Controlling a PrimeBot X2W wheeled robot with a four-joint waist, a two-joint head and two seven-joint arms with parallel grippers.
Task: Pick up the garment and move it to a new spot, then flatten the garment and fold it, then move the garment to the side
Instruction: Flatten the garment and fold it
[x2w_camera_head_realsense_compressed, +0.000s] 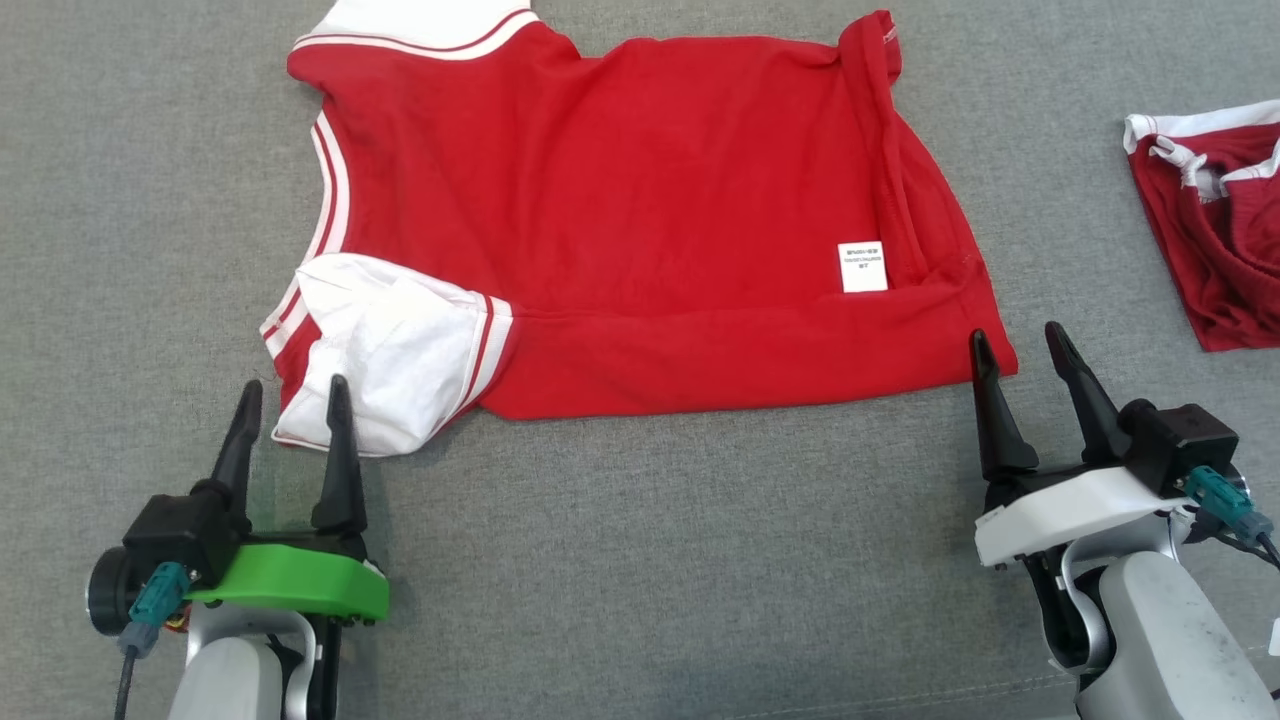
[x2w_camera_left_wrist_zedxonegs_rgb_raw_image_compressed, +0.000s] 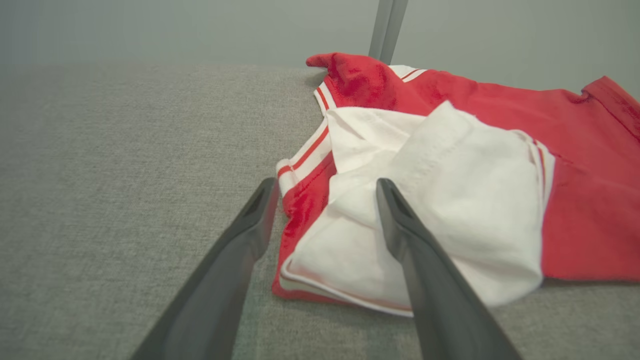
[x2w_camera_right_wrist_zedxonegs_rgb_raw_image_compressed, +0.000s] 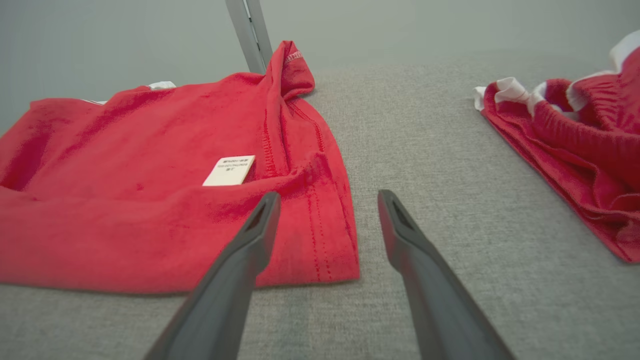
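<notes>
The garment is a red shirt with white sleeves and striped trim, spread on the grey cloth surface with its near edge folded over and a white label showing. My left gripper stands open at the white sleeve on the shirt's near left corner, one finger over the sleeve, the other beside it. My right gripper is open at the near right corner, straddling the hem's edge. Nothing sits between either pair of fingers.
A second red garment with white trim lies crumpled at the right edge, also seen in the right wrist view as a red heap. A grey upright post stands behind the surface. Grey cloth stretches between the arms.
</notes>
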